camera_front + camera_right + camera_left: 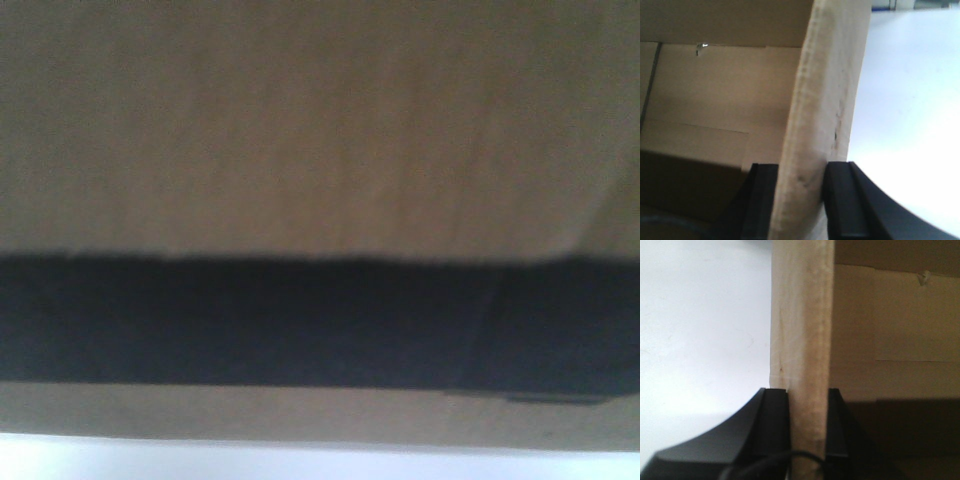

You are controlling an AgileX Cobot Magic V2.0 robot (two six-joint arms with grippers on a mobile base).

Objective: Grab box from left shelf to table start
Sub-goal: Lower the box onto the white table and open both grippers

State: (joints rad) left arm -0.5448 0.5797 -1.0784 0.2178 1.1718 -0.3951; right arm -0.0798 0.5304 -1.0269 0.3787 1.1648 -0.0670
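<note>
The brown cardboard box (pixel 320 130) fills the front view, with a wide black printed band across its lower part. My left gripper (pixel 808 395) is shut on the box's left wall (pixel 802 315), one black finger outside and one inside. My right gripper (pixel 797 172) is shut on the opposite wall (pixel 827 90) in the same way. Both wrist views look down into the bare cardboard interior (pixel 890 330). The pale white-grey table (pixel 700 340) shows outside the box in the left wrist view, again as the table (pixel 910 100) in the right wrist view. The left shelf is out of view.
A thin pale strip (pixel 320 462) runs under the box's lower edge in the front view. A small torn hole (pixel 702 47) marks the inner cardboard. Blurred bluish objects (pixel 895 5) sit at the table's far edge.
</note>
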